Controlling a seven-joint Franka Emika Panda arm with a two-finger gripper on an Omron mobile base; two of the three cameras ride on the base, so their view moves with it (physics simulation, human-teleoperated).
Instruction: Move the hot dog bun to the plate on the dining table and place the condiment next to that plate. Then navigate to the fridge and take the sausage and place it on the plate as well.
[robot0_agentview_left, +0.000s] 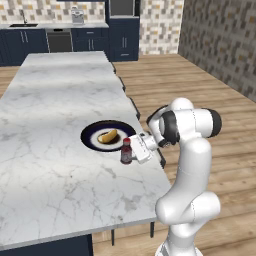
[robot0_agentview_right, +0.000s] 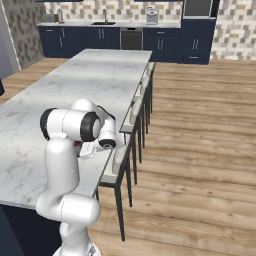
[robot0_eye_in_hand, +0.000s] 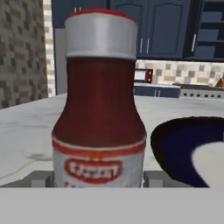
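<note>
Gripper (robot0_agentview_left: 131, 152): clenched around the lower body of the ketchup bottle (robot0_agentview_left: 126, 151), one finger tip showing on each side of it in the hand view.
Ketchup bottle: upright, dark red with a grey cap, low over the table (robot0_agentview_left: 50, 180) just beside the plate (robot0_agentview_left: 92, 140); whether its base touches the marble I cannot tell.
Why held so: a side grip low on the body keeps it vertical, likely for setting it down next to the plate.
Plate: dark blue rim, pale centre, near the table's edge by the stools.
Plate contents: the hot dog bun (robot0_agentview_left: 107, 136) lies in it; no sausage yet.
Task judgement: bun step done, condiment placement nearly finished, fridge trip remaining.
</note>
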